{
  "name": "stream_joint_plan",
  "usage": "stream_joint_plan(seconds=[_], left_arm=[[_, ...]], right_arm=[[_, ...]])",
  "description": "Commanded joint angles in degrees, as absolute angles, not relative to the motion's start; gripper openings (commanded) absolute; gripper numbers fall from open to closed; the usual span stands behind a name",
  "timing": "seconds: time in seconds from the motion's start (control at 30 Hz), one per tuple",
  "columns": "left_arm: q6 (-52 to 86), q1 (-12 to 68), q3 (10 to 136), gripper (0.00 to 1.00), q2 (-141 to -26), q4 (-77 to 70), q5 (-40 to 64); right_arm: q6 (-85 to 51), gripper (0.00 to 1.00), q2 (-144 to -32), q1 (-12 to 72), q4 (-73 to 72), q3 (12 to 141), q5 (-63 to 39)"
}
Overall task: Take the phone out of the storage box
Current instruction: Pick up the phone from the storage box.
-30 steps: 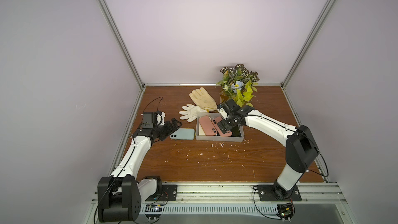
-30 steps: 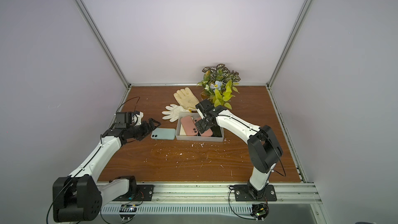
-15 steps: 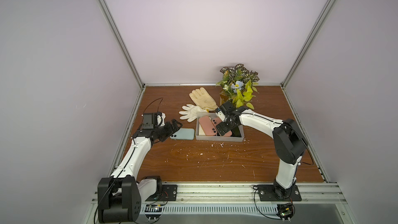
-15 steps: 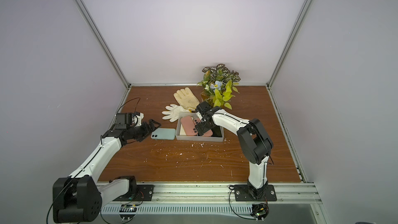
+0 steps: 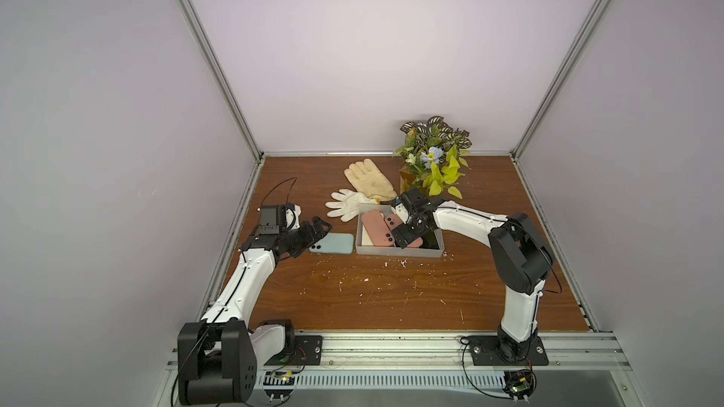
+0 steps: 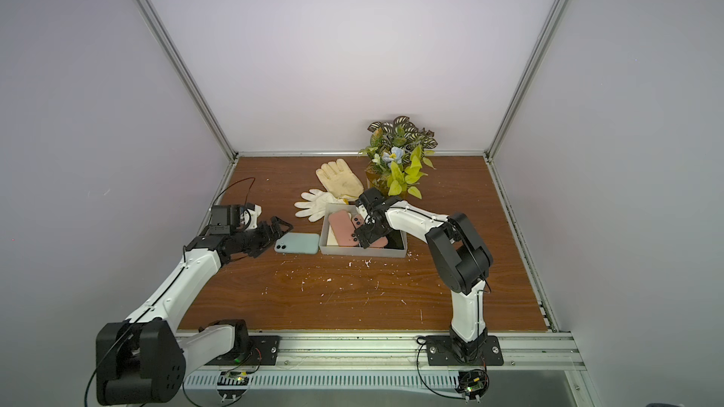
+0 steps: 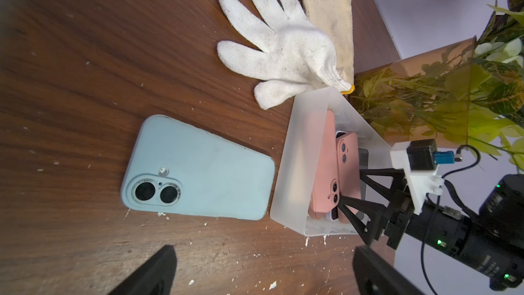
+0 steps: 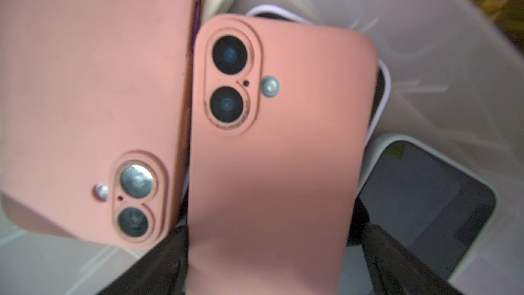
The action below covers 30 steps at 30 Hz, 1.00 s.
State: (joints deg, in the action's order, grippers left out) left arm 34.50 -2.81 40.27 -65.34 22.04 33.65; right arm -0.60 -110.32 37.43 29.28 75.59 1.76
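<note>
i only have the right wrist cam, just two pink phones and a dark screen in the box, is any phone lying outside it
Observer: Yes. A light blue phone lies flat on the table, camera side up, just outside the storage box on the side nearest the left arm.
Operator: is the left gripper holding that one
Observer: No. The left gripper is open near the phone's camera end, with both fingers clear of the phone and nothing between them.
</note>
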Motion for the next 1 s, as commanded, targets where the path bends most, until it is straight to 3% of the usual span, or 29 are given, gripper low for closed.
stream_joint_plan(seconds=[0.0, 0.07, 0.27, 0.6, 0.83, 0.97], left_arm=[[33.62, -2.54, 41.22, 1.00, -65.77, 22.77, 33.91], [33.59, -2.53, 41.64, 1.00, -65.83, 22.83, 33.82], [33.99, -2.55, 42.13, 1.00, -66.19, 22.38, 33.58], [36.52, -2.55, 43.18, 1.00, -66.32, 17.98, 39.79], [47.55, 0.32, 40.37, 1.00, -67.15, 0.23, 51.79], [46.20, 6.25, 44.69, 1.00, -71.81, -1.07, 54.11]], right_arm=[[0.39, 0.90, -113.24, 37.44, 32.64, 73.58, -0.88], [0.35, 0.80, -112.70, 37.44, 33.14, 73.05, 0.14], [0.72, 0.64, -107.88, 37.42, 36.01, 72.99, 5.10], [2.90, 0.63, -98.56, 37.56, 37.55, 78.46, 6.44], [7.12, 0.63, -94.77, 38.09, 38.38, 83.63, -0.09], [7.90, 0.63, -93.47, 38.87, 38.67, 85.83, -6.04]])
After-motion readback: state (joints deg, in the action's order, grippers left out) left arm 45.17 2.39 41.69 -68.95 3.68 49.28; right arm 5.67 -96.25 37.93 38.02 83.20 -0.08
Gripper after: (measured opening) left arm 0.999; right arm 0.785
